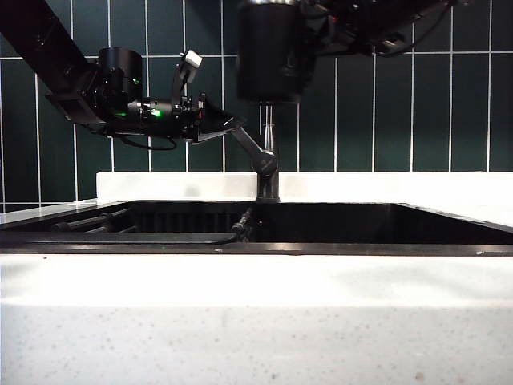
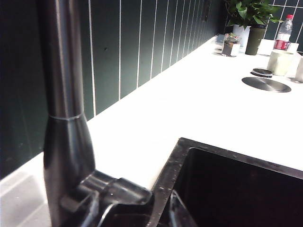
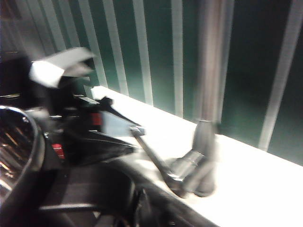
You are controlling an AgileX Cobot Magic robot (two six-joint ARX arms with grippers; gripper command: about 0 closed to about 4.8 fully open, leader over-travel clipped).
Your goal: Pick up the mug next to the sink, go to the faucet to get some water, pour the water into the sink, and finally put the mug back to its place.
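The right gripper (image 1: 309, 36), at 12 o'clock in the exterior view, is clamped on the mug (image 1: 271, 52), which hangs upright in front of the faucet (image 1: 268, 152) pipe, above the sink (image 1: 337, 220). The left gripper (image 1: 220, 120), at 10 o'clock, has its jaws partly open around the tip of the lever (image 1: 250, 146), holding nothing firmly. In the right wrist view the mug's shiny rim (image 3: 28, 142) fills the near corner.

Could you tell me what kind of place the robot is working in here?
Most likely a kitchen or office pantry: a black sink sunk in a white speckled countertop, a tall metal faucet against a dark green tiled wall, and plants and a water bottle farther along.
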